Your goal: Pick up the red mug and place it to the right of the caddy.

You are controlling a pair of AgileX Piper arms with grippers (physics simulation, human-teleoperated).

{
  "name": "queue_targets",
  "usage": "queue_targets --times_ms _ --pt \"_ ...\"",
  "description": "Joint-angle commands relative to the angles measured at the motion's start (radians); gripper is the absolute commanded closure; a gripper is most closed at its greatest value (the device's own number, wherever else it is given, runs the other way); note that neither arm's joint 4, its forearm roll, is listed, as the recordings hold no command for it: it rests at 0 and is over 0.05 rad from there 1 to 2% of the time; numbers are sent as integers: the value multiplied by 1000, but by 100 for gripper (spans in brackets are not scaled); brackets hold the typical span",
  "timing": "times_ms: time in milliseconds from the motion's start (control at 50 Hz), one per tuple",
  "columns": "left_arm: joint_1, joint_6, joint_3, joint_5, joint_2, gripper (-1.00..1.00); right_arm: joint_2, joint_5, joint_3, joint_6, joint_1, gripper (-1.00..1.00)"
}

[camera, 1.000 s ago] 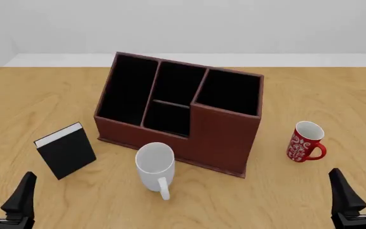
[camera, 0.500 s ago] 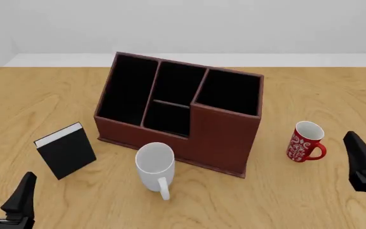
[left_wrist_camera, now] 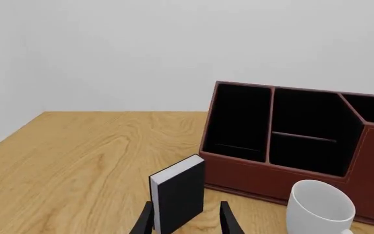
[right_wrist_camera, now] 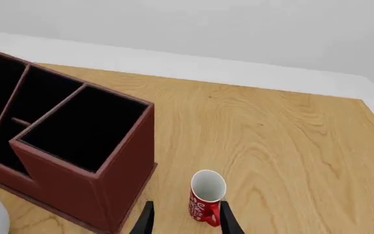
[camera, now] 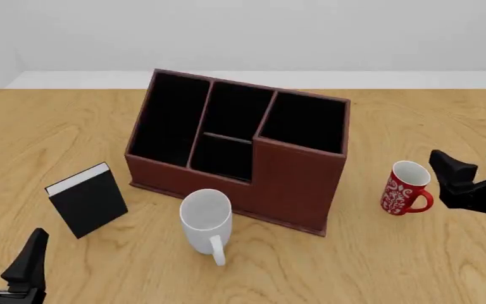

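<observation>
Front view: right pincer [camera: 473,166] (half cropped) beside red mug [camera: 406,188].

The right gripper [camera: 478,166] hangs just to the right of the red mug [camera: 405,188], close beside it but not touching, with its two dark fingers spread apart and nothing between them. In the right wrist view the fingertips [right_wrist_camera: 146,217] frame the mug from either side. The left gripper [camera: 5,256] sits low and well to the left of the mug, near the table's near edge, its fingers likewise parted and empty.
</observation>
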Motion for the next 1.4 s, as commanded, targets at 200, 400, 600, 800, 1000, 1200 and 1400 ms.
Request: queue_targets --times_ms 200,400,600,800,1000,1200,1400 --pt "0 0 0 0 0 -100 155 9 -39 -89 -43 -100" --pt "0 0 0 0 0 -100 211 4 -70 -130 -62 -100" --pt "0 0 0 0 0 -100 274 -34 -62 -152 -69 -100" --pt "0 0 0 0 0 -100 384 -125 -3 -171 -98 -100" --pt "0 0 0 0 0 -100 472 -184 6 -191 -119 -100" --pt "0 0 0 0 0 -100 536 -228 14 -203 -135 -100" --pt "0 0 0 0 0 -100 589 -273 36 -208 -145 -100"
